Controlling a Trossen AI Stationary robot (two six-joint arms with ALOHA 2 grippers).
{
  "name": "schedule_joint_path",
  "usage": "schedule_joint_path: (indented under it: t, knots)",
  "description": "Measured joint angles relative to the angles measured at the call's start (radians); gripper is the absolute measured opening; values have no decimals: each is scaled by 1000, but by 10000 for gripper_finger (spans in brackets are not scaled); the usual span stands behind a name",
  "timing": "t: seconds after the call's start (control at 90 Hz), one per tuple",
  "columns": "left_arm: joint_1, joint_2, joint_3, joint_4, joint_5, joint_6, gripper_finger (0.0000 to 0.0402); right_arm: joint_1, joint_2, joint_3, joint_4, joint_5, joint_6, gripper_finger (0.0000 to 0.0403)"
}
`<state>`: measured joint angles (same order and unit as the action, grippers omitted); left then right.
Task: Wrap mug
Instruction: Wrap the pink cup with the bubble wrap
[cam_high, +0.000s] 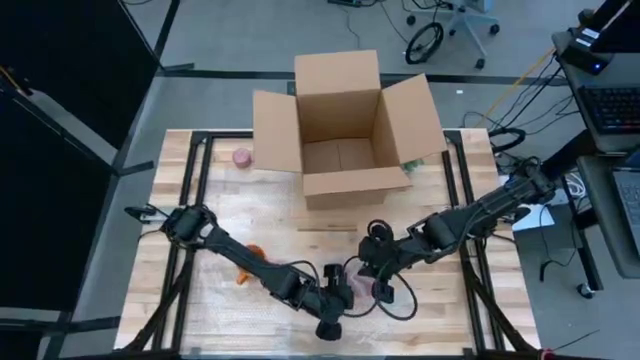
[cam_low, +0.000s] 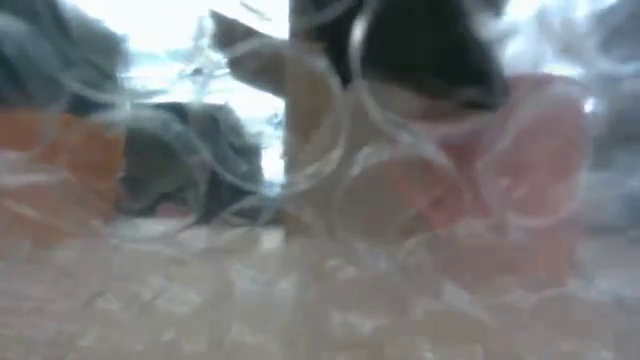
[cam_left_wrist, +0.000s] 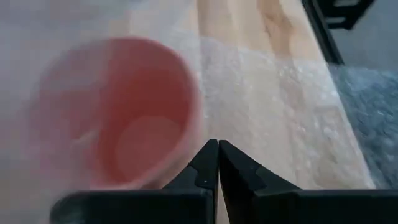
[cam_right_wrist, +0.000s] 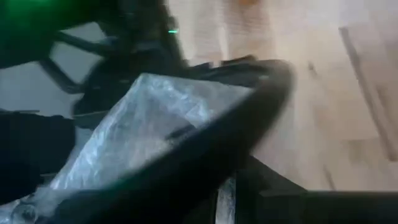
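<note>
Because your left end effector (cam_left_wrist: 217, 163) has its fingers pressed together on the bubble wrap (cam_left_wrist: 292, 93), the sheet stays draped over the pink mug (cam_left_wrist: 134, 118) beside it; the right end effector (cam_high: 380, 268), opposite the mug, pinches the wrap too.

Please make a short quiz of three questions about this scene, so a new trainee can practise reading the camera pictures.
1. True or false: the cardboard box at the table's far edge is open.
2. Multiple choice: in the left wrist view, the pink mug appears (A) clearly, uncovered; (B) hazily, through bubble wrap; (C) inside the box.
3. In the high view, where do the left hand and right hand work?

Key:
1. True; its flaps stand open.
2. B.
3. Close together at the table's near edge, in front of the box, around the mug.
</note>
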<state>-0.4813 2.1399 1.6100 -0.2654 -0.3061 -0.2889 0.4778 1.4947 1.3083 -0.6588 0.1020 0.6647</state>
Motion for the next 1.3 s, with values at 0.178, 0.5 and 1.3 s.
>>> schedule_joint_path:
  t: [0.178,0.5,1.3]
  knots:
    - [13,0,0,5,-16,-19,0,52,32,0,14,31,61,0]
    - [15,1,0,12,-18,-31,0,103,192,0,74,100,78,0]
    - [13,0,0,20,-18,-13,0,94,197,108,51,23,-141,205]
